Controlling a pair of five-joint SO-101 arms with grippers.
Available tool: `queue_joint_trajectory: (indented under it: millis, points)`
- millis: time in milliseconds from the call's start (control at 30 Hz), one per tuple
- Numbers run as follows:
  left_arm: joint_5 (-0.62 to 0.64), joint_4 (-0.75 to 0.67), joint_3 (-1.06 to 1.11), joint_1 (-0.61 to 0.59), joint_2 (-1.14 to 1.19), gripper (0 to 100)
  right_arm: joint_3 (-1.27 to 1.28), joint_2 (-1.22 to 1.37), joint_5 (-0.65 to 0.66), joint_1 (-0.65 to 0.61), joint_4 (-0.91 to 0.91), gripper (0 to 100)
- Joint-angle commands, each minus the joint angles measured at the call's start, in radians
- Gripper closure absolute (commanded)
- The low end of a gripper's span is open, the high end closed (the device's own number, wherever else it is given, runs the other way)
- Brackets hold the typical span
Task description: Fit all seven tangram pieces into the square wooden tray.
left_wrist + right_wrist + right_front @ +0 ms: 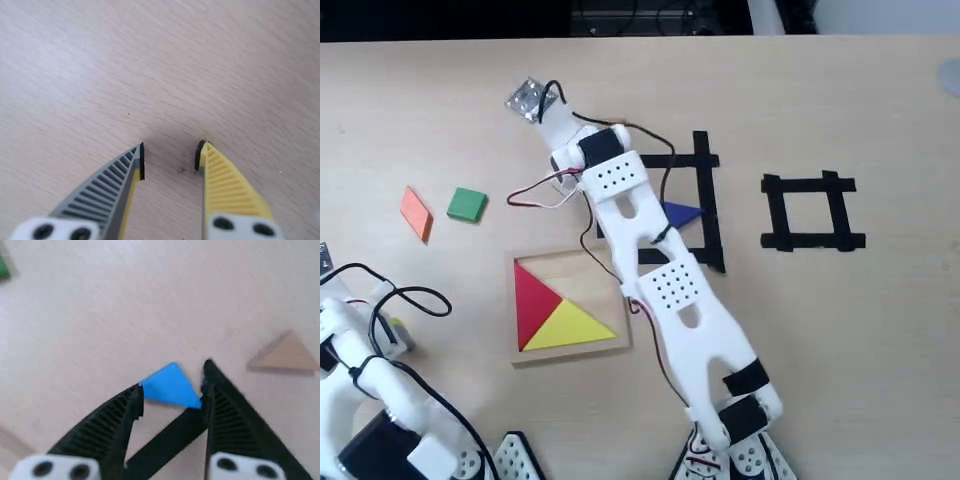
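The square wooden tray (575, 262) lies left of centre and holds a red triangle (533, 297) and a yellow triangle (570, 327). My right gripper (172, 392) is open around a light blue triangle (170, 385). In the high view that arm (620, 190) stretches over the tray's far right corner. A tan wooden triangle (285, 356) lies beside the gripper. A dark blue triangle (680, 212), a green square (467, 205) and an orange parallelogram (416, 213) rest on the table. My left gripper (170, 160) is open over bare table.
Two black tape squares (705, 200) (813, 212) mark the table right of the tray. The left arm (365, 390) sits at the near left corner with its cables. A black strip (165, 440) runs under the right fingers.
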Motion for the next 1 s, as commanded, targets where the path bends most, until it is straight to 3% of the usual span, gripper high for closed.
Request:
queue_joint_trajectory:
  millis: [0, 233, 467, 600, 967]
  points:
    - [-0.006, -0.008, -0.004, 0.007, 0.000, 80, -0.024, -0.077, 0.052, 0.003, 0.124, 79.4]
    - [-0.006, -0.008, -0.004, 0.007, 0.000, 80, -0.064, -0.097, 0.060, 0.000, 0.130, 79.4]
    - [-0.006, -0.009, -0.004, 0.007, 0.000, 80, 0.019, -0.101, 0.054, 0.012, -0.167, 79.4]
    - [-0.006, -0.009, -0.004, 0.007, 0.000, 80, 0.156, -0.077, 0.060, 0.006, -0.252, 79.4]
    - [-0.006, -0.009, -0.004, 0.007, 0.000, 80, 0.226, -0.128, 0.107, 0.006, -0.115, 79.5]
